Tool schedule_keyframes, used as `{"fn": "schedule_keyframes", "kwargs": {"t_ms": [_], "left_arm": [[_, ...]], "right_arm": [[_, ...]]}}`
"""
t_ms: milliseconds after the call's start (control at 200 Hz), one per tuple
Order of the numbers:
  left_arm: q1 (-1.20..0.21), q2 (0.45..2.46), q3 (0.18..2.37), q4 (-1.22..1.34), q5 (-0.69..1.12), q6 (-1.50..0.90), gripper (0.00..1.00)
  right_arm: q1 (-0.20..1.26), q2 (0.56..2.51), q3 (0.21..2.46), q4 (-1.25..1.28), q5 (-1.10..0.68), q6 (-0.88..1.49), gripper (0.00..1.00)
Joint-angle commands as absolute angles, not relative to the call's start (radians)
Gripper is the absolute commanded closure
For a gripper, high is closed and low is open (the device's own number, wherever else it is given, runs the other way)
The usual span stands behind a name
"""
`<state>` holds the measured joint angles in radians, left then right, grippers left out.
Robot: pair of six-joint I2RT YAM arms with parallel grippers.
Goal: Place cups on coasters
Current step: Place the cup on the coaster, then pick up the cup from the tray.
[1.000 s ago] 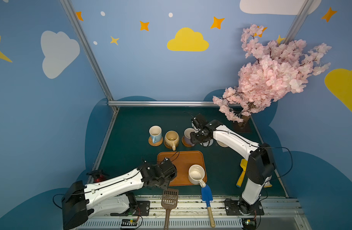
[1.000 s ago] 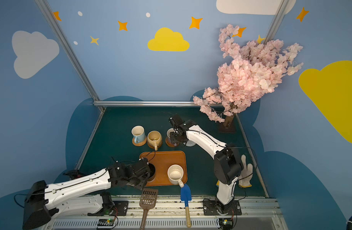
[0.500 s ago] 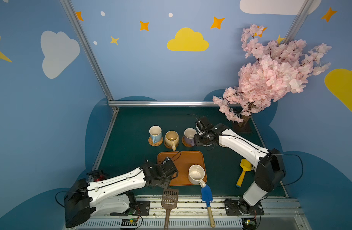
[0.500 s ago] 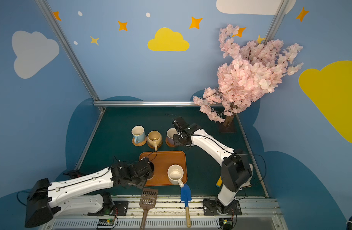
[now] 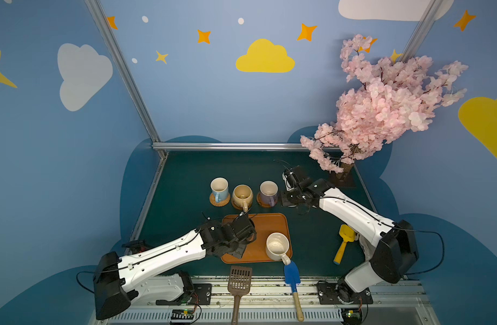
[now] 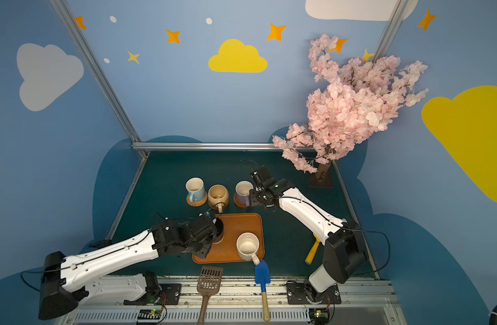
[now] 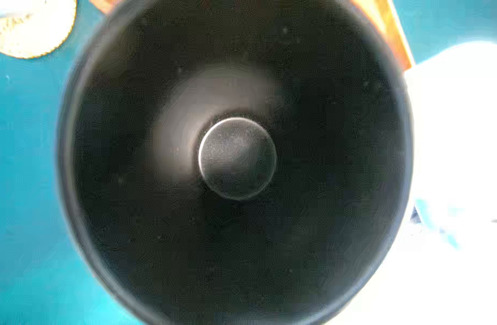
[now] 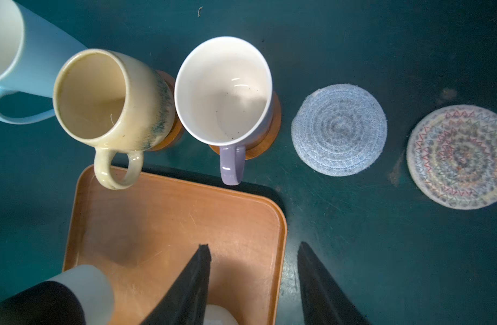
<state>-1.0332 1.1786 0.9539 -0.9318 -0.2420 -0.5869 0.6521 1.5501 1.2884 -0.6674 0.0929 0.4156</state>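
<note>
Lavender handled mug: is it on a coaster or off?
On. The lavender handled mug stands upright on a orange-brown wooden coaster, its edge showing beneath the base.

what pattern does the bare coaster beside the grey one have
Cream coiled rope coaster with rings of multicoloured zigzag stitching; clearest in the right wrist view.

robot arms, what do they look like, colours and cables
Both the left arm and right arm have smooth white link shells, bulky black joints and thin black cables running along them. The right gripper has black, tapering wedge fingers.
</note>
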Motion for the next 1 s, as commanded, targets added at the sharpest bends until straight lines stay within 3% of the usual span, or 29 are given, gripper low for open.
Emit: {"fn": "schedule_keyframes", "kwargs": {"t_ms": [0, 611, 991], "left_arm": [[-0.999, 1.205, 0.97, -0.849, -0.244, -0.543, 0.96], [-0.927, 1.544, 1.166, -0.756, -0.177, -0.439, 0.96], [-0.927, 1.64, 1.228, -0.729, -0.143, -0.404, 0.96]], "right_arm": [[0.637, 1.52, 1.267, -0.64, 0.063, 0.432, 0.49], [0.63, 1.424, 1.147, -0.612, 0.055, 0.445, 0.5], [0.626, 1.414, 1.127, -0.627, 0.052, 0.445, 0.5]]}}
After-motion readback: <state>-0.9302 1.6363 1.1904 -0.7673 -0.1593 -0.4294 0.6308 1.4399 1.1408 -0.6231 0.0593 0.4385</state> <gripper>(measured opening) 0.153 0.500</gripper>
